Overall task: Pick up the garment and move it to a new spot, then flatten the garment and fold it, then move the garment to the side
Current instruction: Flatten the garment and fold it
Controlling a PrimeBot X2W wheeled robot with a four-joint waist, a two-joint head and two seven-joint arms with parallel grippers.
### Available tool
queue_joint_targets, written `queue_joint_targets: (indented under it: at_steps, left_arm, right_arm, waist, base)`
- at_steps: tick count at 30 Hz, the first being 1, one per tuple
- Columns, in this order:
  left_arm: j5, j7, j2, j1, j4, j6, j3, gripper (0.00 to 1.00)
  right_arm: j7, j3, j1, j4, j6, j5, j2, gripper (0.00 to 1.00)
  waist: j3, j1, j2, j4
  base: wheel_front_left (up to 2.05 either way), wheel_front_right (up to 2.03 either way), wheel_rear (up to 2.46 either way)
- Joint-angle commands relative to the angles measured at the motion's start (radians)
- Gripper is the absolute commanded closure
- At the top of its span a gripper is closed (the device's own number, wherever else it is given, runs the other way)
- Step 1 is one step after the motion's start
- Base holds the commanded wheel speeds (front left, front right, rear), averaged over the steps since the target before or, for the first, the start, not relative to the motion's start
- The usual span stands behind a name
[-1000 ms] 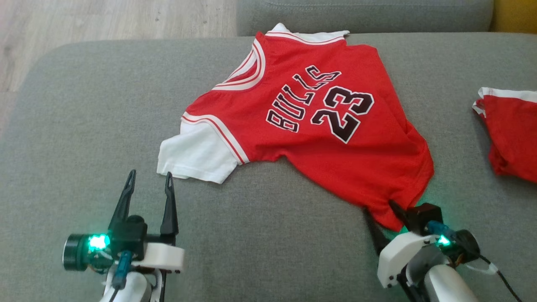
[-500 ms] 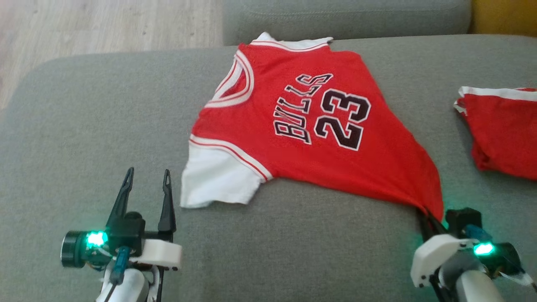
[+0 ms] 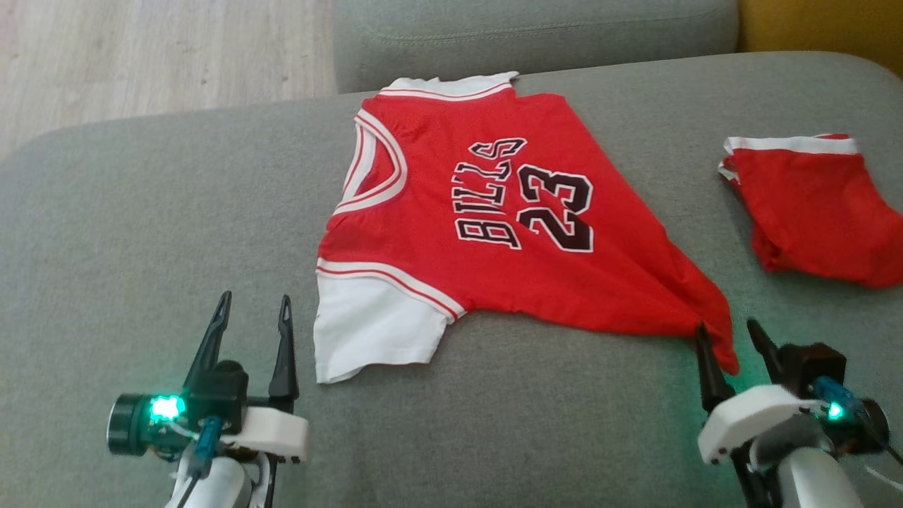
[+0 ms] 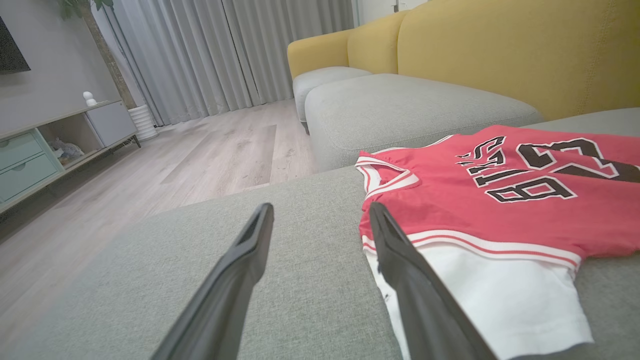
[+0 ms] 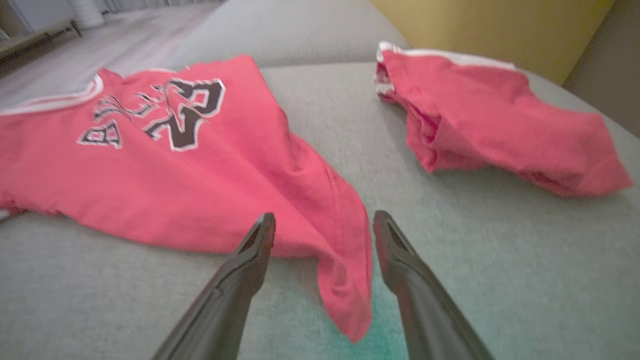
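Observation:
The garment (image 3: 494,240) is a red jersey with white sleeves and black "BULLS 23" lettering, lying spread on the grey cushion (image 3: 141,233). Its lower corner (image 3: 719,339) lies limp between the spread fingers of my right gripper (image 3: 729,337), which is open. In the right wrist view that gripper (image 5: 322,222) straddles the garment (image 5: 200,175), whose red corner rests loose on the cushion. My left gripper (image 3: 254,307) is open and empty, just left of the white sleeve (image 3: 367,331). The left wrist view shows the left gripper (image 4: 320,220) beside the garment (image 4: 500,210).
A second red garment (image 3: 811,204) with a white band lies crumpled at the right of the cushion, also in the right wrist view (image 5: 490,115). A further grey cushion (image 3: 536,28) lies behind, yellow sofa backs (image 4: 500,45) beyond, wooden floor (image 3: 141,56) to the left.
My right gripper dragged the garment's lower corner to the right, stretching it flat, then opened and let it go. The head camera has shifted. The left gripper stayed put.

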Motion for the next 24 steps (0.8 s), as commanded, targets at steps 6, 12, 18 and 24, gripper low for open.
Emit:
queue_joint_targets:
  at_steps: [6, 12, 18, 24]
  left_arm:
    - [-0.023, -0.009, 0.024, -0.006, -0.018, 0.008, 0.044, 0.00]
    - [-0.033, -0.015, 0.009, 0.012, -0.022, 0.010, 0.046, 0.00]
    - [-0.035, -0.017, 0.002, 0.021, -0.015, 0.005, 0.040, 0.00]
    - [-0.042, 0.030, 0.011, 0.020, 0.026, -0.025, 0.014, 0.00]
  right_arm:
    - [-0.109, 0.057, -0.006, -0.229, -0.001, 0.097, -0.007, 0.00]
    - [-0.169, -0.027, 0.043, -0.311, -0.001, 0.177, -0.007, 0.00]
    - [-0.191, -0.026, 0.076, -0.288, -0.001, 0.211, -0.007, 0.00]
    - [-0.197, -0.004, 0.067, -0.276, -0.001, 0.218, -0.007, 0.00]
  waist:
    - [-0.041, 0.0000, 0.0000, -0.040]
    - [-0.069, 0.0000, 0.0000, -0.054]
    - [-0.075, 0.0000, 0.0000, -0.061]
    - [-0.060, 0.0000, 0.0000, -0.076]
  base:
    - [0.00, 0.00, 0.00]
    - [0.00, 0.00, 0.00]
    - [0.00, 0.00, 0.00]
    - [0.00, 0.00, 0.00]
